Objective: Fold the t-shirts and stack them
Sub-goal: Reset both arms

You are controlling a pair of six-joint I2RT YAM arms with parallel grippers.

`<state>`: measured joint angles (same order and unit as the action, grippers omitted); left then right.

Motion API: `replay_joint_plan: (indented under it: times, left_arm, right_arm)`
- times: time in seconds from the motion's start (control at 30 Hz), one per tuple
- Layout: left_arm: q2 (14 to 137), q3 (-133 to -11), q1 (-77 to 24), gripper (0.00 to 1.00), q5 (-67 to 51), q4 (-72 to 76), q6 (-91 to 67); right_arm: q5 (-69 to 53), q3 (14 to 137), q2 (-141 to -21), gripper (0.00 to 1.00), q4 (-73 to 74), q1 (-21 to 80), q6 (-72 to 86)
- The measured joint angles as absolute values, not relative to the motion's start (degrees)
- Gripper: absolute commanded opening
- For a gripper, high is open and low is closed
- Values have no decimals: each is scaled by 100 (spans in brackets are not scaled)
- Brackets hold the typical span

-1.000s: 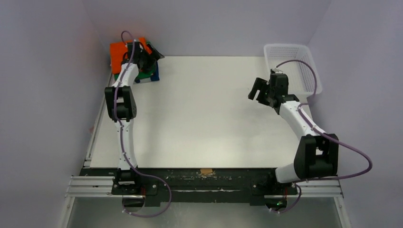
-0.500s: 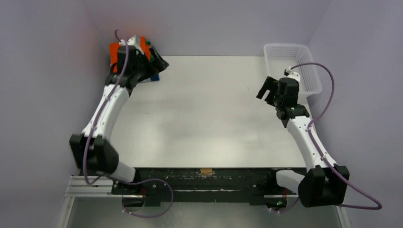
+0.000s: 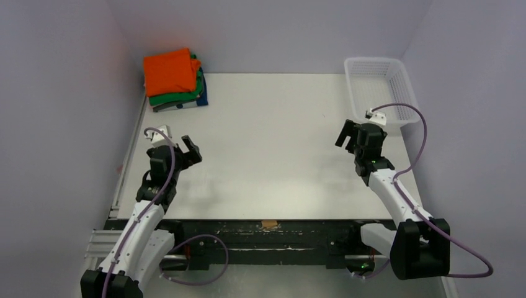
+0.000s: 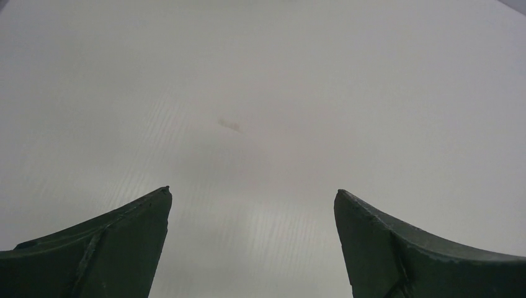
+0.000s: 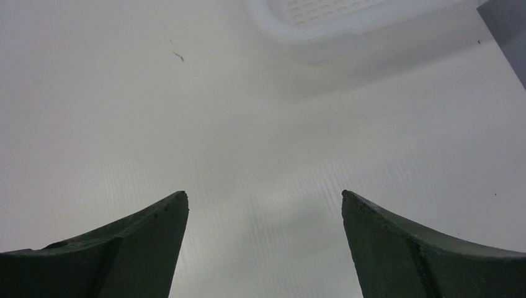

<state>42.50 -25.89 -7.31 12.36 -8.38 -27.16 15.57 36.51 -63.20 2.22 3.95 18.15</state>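
The t-shirts [image 3: 172, 79] lie folded in one stack at the far left corner of the table, bright orange on top, green and dark blue edges showing beneath. My left gripper [image 3: 185, 151] hangs open over the bare table well in front of the stack, nothing between its fingers [image 4: 111, 242]. My right gripper [image 3: 348, 134] is open too, over the table just in front of and left of the white mesh basket [image 3: 379, 90]. The wrist views show only white table between the jaws of each gripper [image 4: 251, 195] [image 5: 263, 195].
The white mesh basket stands at the far right corner, with no shirt in it; its near rim [image 5: 329, 25] shows at the top of the right wrist view. Purple walls close in the table on three sides. A metal rail runs along the left edge [image 3: 127, 161].
My left arm has pulled back from the shirt stack toward the near left of the table, leaving the stack uncovered. The right arm drew back slightly, its jaws opening a little wider.
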Motion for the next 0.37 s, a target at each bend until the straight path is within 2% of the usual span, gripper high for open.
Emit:
replay_joint_plan:
  times: [0.37]
  left_arm:
    - [3795,-3044,-731,100,1306,-508,-2311]
  right_arm:
    - [1691,3524,-5822,92,-255,395,1684]
